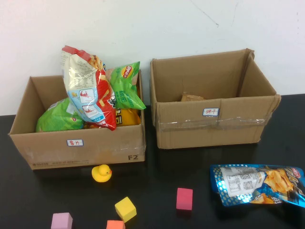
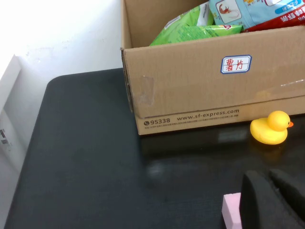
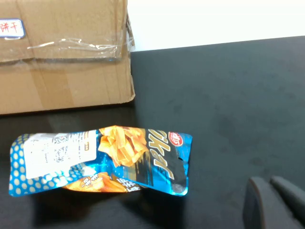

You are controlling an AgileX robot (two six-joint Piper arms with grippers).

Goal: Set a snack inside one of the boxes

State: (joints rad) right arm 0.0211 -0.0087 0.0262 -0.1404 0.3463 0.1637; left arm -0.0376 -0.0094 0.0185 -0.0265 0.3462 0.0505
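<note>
A blue snack bag (image 1: pixel 257 185) lies flat on the black table at the front right, in front of the right cardboard box (image 1: pixel 209 129). It also shows in the right wrist view (image 3: pixel 100 160), beside that box (image 3: pixel 62 71). The right box holds one brownish packet (image 1: pixel 191 97). The left box (image 1: pixel 76 148) is full of snacks, among them a red-and-white bag (image 1: pixel 88 90) and a green bag (image 1: pixel 126 83). Neither gripper shows in the high view. My left gripper (image 2: pixel 267 175) is shut and empty, well above the table near the left box (image 2: pixel 190 95). My right gripper (image 3: pixel 268 181) is shut and empty, a little apart from the blue bag.
A yellow rubber duck (image 1: pixel 101 172) stands in front of the left box and shows in the left wrist view (image 2: pixel 270 128). Foam blocks lie along the front: yellow (image 1: pixel 125 208), red (image 1: pixel 184 198), lilac (image 1: pixel 61 221), orange (image 1: pixel 115 224). A pink block (image 2: pixel 231 210) lies well below the left fingers.
</note>
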